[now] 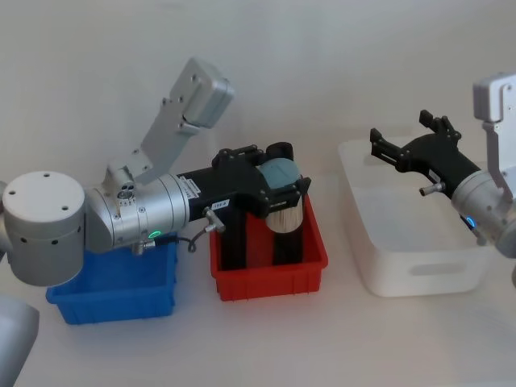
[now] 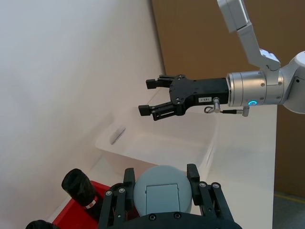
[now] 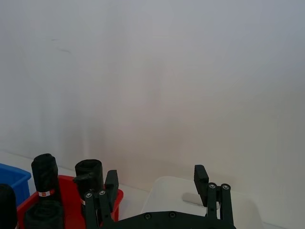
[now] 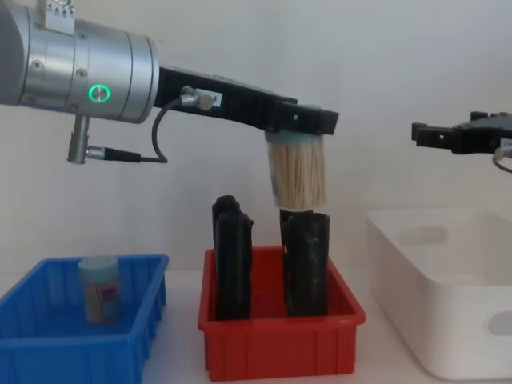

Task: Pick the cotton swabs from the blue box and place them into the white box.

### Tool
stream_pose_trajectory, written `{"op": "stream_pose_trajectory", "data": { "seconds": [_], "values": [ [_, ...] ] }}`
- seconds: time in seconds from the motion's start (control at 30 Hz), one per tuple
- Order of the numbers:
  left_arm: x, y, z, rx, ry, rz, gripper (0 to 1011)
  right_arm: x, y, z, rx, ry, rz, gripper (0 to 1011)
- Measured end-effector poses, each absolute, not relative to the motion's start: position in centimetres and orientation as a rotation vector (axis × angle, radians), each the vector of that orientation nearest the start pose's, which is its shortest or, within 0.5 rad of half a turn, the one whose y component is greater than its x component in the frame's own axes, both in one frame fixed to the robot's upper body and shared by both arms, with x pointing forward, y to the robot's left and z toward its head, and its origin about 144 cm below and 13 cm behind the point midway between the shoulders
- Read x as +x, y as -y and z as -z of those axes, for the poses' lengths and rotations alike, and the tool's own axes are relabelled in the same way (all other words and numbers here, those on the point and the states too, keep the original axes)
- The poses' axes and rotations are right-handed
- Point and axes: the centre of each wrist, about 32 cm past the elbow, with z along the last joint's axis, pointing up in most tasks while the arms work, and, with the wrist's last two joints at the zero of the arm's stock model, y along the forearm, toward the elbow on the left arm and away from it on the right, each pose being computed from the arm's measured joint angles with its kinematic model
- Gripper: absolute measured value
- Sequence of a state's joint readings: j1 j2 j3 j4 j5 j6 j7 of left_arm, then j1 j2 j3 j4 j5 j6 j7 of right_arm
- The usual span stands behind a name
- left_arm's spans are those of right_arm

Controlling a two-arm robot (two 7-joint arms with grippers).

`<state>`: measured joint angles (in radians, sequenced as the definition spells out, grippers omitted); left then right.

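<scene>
A red bin (image 1: 270,280) with tall black cylinders stands on a white table (image 1: 266,347).

The bin is low and rectangular, with slanted walls and a rolled rim, and it rests flat on the table top. Several black cylinders stand upright inside it, and all of them rise well above its rim. In the chest view one group of cylinders (image 4: 232,256) is at the left side of the bin and another (image 4: 306,264) at the right side, with a gap between them. How many they are in all I cannot tell. Behind the table is a plain white wall (image 1: 322,64). In the left wrist view a brown panel (image 2: 200,43) stands beyond the far end of the table.
</scene>
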<state>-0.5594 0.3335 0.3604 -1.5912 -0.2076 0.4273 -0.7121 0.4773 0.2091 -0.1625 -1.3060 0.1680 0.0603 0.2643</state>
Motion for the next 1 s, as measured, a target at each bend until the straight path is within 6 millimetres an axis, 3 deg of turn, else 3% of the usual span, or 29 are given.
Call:
{"op": "stream_pose_trajectory", "data": {
  "seconds": [1.0],
  "values": [
    [56.3, -19.8, -134.4, 0.231, 0.184, -0.51, 670, 58.5, 25.7, -124.6, -0.069, 0.172, 0.859, 1002]
  ]
}}
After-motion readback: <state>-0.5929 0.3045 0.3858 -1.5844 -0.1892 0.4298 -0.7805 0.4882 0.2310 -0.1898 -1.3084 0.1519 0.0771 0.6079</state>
